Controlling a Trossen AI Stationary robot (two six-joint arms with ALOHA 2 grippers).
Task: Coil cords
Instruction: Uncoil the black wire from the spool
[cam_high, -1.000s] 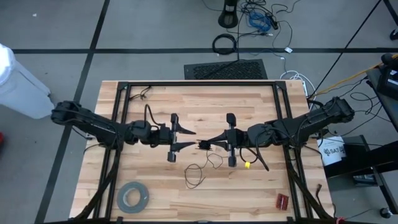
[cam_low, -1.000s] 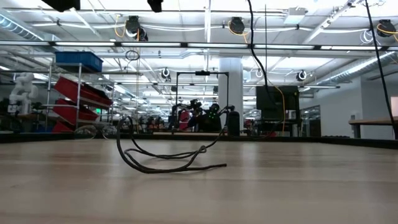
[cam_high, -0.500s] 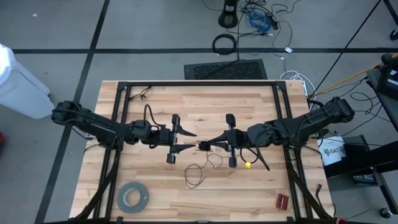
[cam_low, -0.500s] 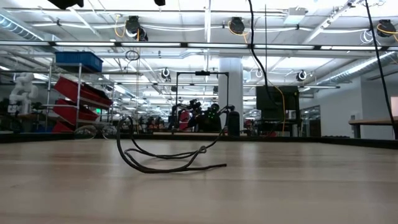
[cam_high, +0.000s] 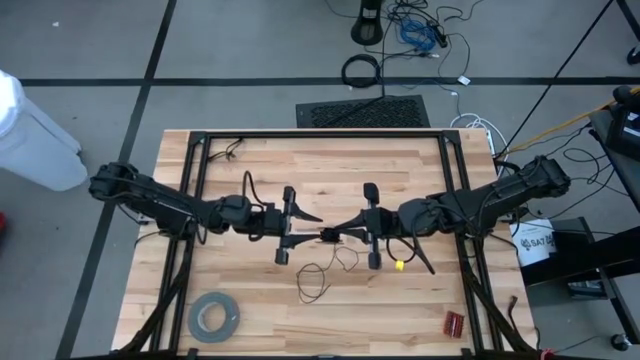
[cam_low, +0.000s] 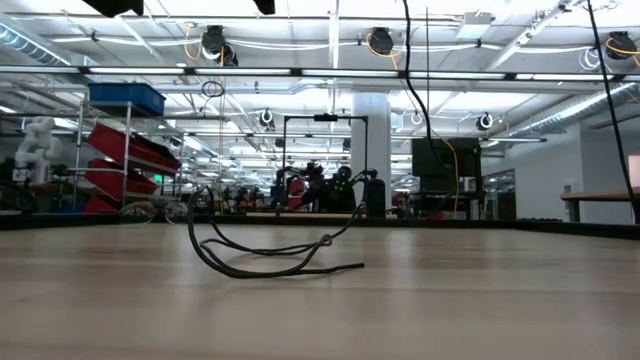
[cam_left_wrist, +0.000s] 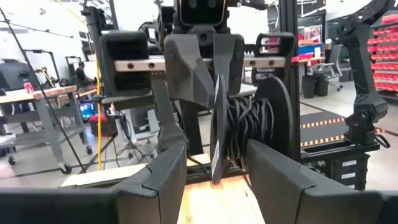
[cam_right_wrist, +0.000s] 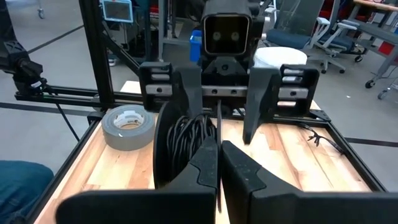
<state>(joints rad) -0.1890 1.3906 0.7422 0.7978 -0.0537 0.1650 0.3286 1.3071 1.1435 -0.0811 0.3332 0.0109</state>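
Wire (cam_high: 318, 280): thin dark strand lying in loose loops on the wooden desk (cam_high: 250, 170), on bare board in the near half, just in front of the two grippers; one end rises to the disc.

Disc (cam_high: 328, 236): small, black, round, at desk centre between the two grippers; thin flat tab gripped edge-on.

Right gripper (cam_high: 334, 233): at centre, fingers (cam_right_wrist: 239, 168) pressed tight together on the disc's tab.

Left gripper (cam_high: 306, 226): facing it, tips just beside the disc; fingers (cam_left_wrist: 168, 171) parted, straddling the tab, contact not clear.

Grey tape roll (cam_high: 213, 317): near left corner, well apart from the wire.

Black frame rails (cam_high: 320, 133): along far and side edges.
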